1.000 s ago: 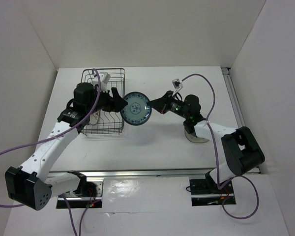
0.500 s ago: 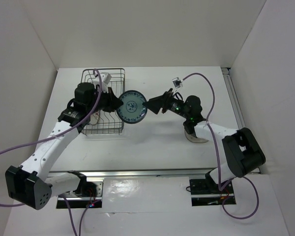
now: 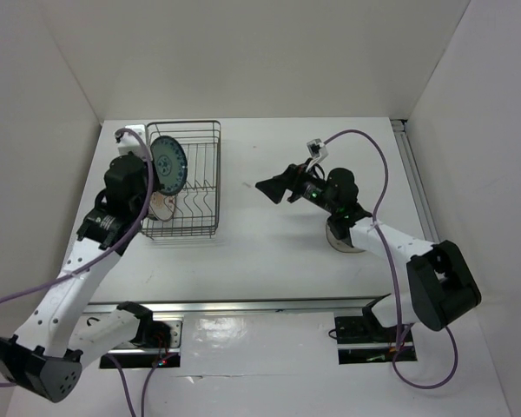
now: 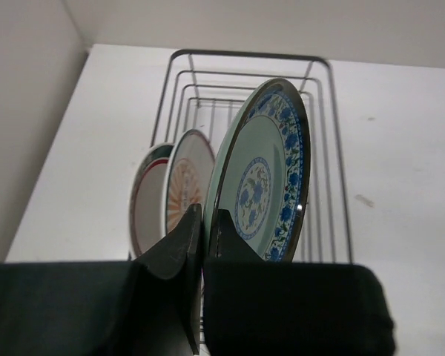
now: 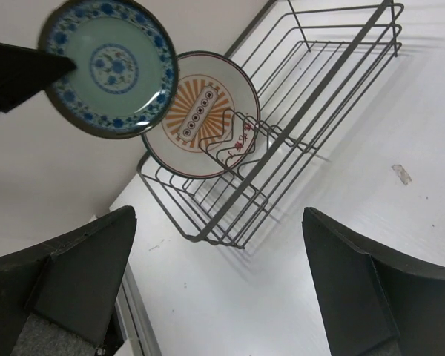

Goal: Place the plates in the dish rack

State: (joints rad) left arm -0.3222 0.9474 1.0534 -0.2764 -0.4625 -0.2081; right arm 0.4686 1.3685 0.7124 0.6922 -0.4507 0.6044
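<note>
L end effector (image 4: 208, 222) clamped on teal-blue floral plate (image 4: 263, 170), upright over wire rack (image 4: 245, 55); R end effector (image 5: 216, 222) apart

The left claw (image 4: 202, 222) pinches the lower rim of a blue-patterned plate (image 4: 263, 178), which stands upright on edge. Just left of it an orange-centred plate (image 4: 185, 178) and a red-rimmed plate (image 4: 144, 200) stand in the wire rack (image 4: 245, 55) on the white counter (image 4: 400, 148)

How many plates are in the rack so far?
Two stand in the dish rack: the orange sunburst plate and the red-rimmed plate. The left claw holds the blue plate over the rack. The grey plate waits on the table; the right claw is open, empty.
</note>
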